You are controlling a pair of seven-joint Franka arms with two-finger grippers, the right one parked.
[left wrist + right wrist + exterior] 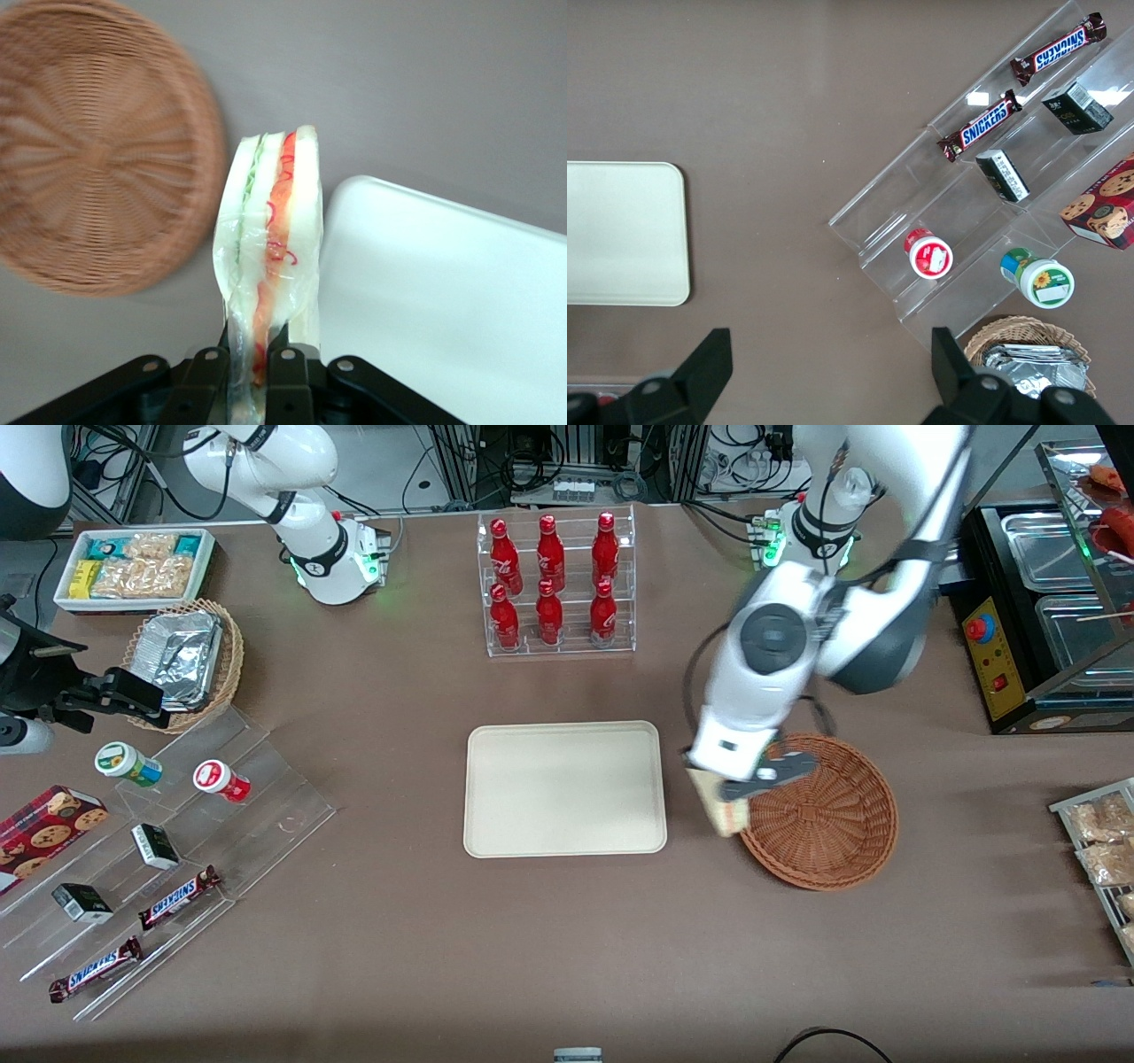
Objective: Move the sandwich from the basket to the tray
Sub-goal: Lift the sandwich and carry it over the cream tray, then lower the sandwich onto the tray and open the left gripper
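Pincer [250, 359]: clamped on the sandwich [270, 257], gripping one narrow end of the wrapped wedge, raised off the surface [567, 921].

Sandwich: out of the basket [828, 815], held over the gap between basket rim and tray [565, 788], filling edge toward the wrist camera.

Tray: bare, just beside the basket.

Risk: the grip sits on a small end of soft bread and slick film; the wedge may slip or pivot in transit and drop short of the tray rim.
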